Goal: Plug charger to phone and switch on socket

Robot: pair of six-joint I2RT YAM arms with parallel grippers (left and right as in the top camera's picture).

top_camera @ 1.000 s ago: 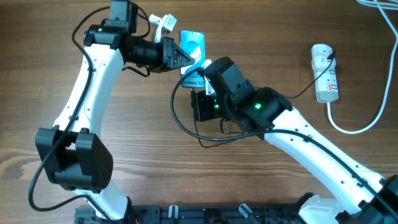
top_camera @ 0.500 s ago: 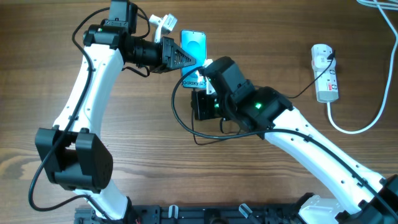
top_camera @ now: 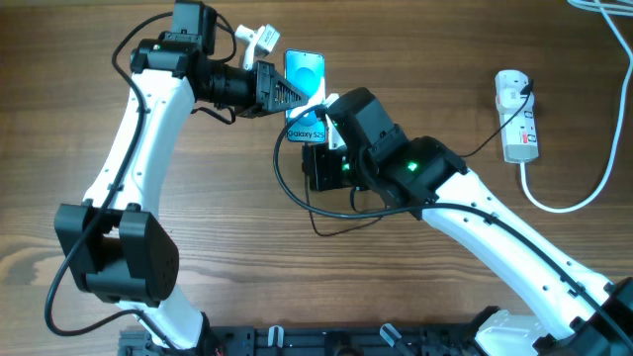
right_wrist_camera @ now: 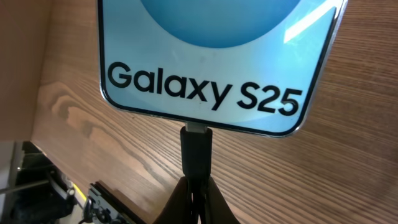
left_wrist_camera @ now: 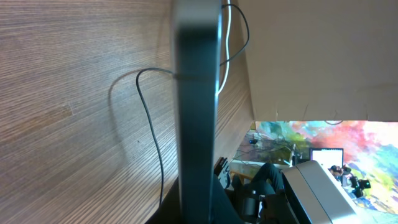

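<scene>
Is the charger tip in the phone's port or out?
In, apparently: the charger tip butts the phone at its lower edge with no gap. Full seating: cannot tell.

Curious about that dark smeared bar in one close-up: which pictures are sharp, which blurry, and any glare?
Left wrist view: the phone, edge-on and close, is out of focus, while the table grain and the charger cable with its shadow are crisp. Right wrist view: the lettering is sharp, with a pale glare streak near the screen's right edge. Overhead view: white glare on the phone's screen, but sharp throughout.

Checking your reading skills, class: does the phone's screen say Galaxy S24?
No, the phone reads "Galaxy S25" along its lower edge.
</scene>
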